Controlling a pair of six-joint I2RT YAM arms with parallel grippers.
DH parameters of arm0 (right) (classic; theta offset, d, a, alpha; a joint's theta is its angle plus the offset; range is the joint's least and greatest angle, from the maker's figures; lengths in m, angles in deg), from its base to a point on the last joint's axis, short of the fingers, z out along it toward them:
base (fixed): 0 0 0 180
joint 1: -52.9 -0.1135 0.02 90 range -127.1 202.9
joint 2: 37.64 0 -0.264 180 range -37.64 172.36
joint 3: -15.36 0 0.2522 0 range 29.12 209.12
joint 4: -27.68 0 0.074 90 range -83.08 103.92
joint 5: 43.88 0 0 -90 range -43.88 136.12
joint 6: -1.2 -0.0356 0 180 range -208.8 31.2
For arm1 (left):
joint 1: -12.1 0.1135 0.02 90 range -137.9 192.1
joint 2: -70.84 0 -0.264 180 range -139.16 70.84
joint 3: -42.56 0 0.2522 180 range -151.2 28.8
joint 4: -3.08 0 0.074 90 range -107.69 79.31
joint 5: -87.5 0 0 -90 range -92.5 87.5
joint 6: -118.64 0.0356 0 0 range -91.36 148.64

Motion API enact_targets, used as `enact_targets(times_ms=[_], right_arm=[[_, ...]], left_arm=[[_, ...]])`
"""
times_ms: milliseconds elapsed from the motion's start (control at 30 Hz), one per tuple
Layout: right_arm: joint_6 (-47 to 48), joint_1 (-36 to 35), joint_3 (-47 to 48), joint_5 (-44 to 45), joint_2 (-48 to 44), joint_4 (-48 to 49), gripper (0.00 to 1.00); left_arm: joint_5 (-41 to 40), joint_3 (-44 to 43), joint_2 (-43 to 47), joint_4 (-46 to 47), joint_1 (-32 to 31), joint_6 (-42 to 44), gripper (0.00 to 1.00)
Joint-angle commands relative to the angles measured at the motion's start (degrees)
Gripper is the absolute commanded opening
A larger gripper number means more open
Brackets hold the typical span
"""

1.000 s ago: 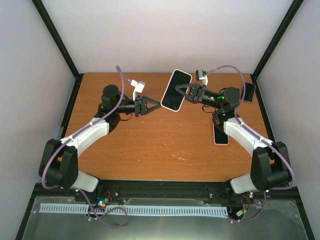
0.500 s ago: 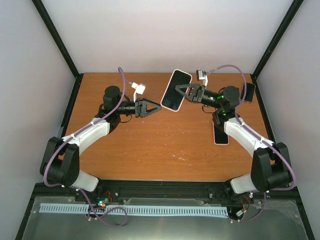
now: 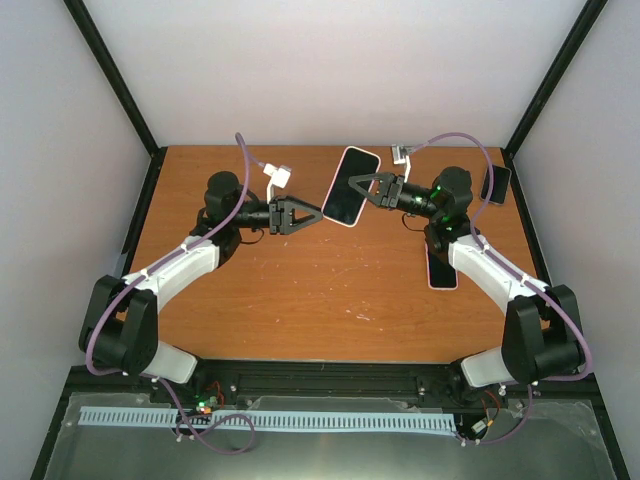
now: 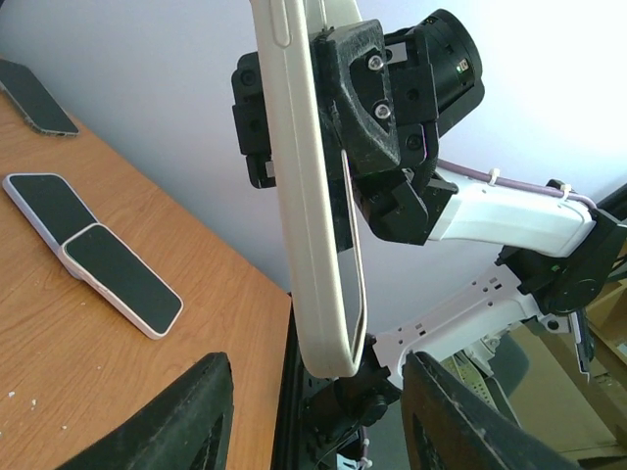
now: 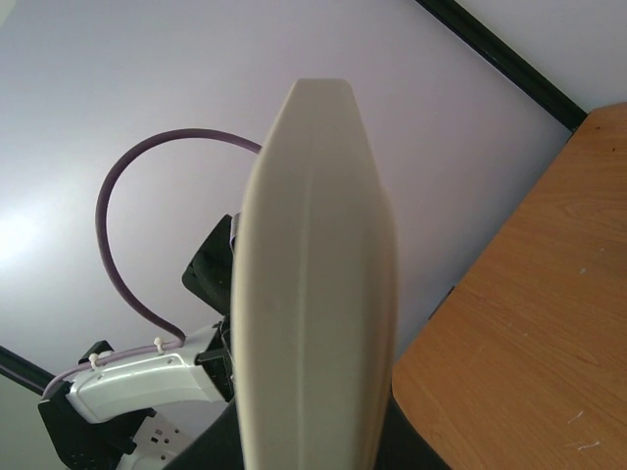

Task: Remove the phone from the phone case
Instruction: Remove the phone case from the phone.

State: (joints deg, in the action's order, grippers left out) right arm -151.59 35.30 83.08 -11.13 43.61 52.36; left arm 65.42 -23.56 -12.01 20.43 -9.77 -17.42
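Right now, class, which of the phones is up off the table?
The white-cased phone, gripped in the right hand and held in the air; the other phones lie flat on the table.

the phone case [image 4: 304, 196] is cream, and the phone [image 3: 339, 203] has a black screen. the table [image 3: 300, 290] is orange-brown wood with small white specks. the left arm [image 3: 175, 268] and right arm [image 3: 490, 270] are white with black joints. the cables [image 3: 238, 152] are purple and the walls [image 3: 330, 70] are pale grey.

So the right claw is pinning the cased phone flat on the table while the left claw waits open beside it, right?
Not quite. The right claw is holding the cased phone up in the air, clear of the table, not pinning it flat. The left wrist view shows this best. The rest stands: the left claw does wait open beside it.
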Motion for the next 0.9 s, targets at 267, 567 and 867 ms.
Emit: enact_targets(times_ms=[267, 567, 867], right_arm=[[-1.41, -0.25, 2.29, -0.37, -1.51, 6.22, 0.03], [-4.85, -1.1, 2.14, -0.97, -1.37, 11.2, 0.03], [-8.15, -1.45, 2.13, -1.23, -0.99, 15.63, 0.03]], left_arm=[[-3.95, -2.34, -1.32, -1.91, -0.28, 0.04, 0.35], [-6.69, -2.07, -1.92, -4.55, -0.28, 0.95, 0.28], [-9.04, -1.61, -3.83, -6.61, -0.28, 0.98, 0.23]])
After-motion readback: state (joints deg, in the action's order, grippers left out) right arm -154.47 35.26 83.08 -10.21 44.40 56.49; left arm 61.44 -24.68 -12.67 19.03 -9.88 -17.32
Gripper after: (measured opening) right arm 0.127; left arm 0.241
